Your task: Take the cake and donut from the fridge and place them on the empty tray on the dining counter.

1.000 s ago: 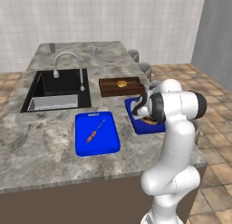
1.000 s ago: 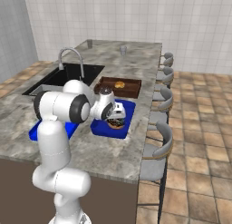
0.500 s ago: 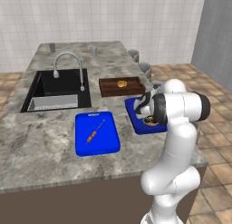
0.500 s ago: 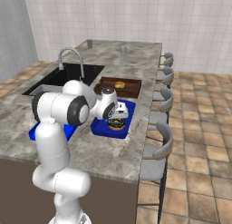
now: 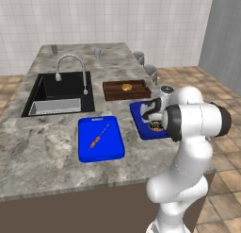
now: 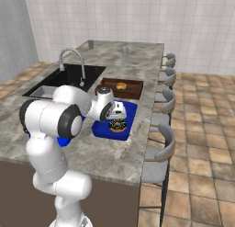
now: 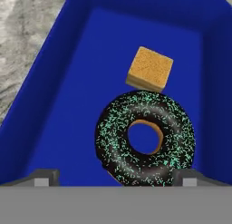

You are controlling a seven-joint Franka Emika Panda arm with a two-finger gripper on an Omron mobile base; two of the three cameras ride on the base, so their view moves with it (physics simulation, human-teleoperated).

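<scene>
The donut [image 7: 145, 137], dark-glazed with green specks, lies flat in the navy tray [image 7: 59, 105] on the dining counter [image 5: 47, 152]. The cake [image 7: 149, 70], an orange-yellow block, rests just beyond it, touching its rim. My gripper [image 7: 115, 180] hangs right above the donut, open, with the tips wide apart and nothing held. From the left base view the gripper [image 5: 153, 115] hovers over the tray [image 5: 139, 112] and donut [image 5: 156, 126]. The right base view has the donut [image 6: 118, 125] under the gripper [image 6: 116, 115] in the tray [image 6: 130, 112]. The fridge is out of view.
A flat bright blue board [image 5: 100, 138] with a small orange item lies left of the tray. A brown wooden tray [image 5: 126, 90] with a golden bun stands behind it. The black sink [image 5: 59, 96] and steel tap [image 5: 70, 67] are further left. Stools [image 6: 160, 143] line the counter's right edge.
The jaws have spread from partly closed to wide open, and the donut now lies free in the tray. The arm has clearly shifted, though the hand is still near the donut.
</scene>
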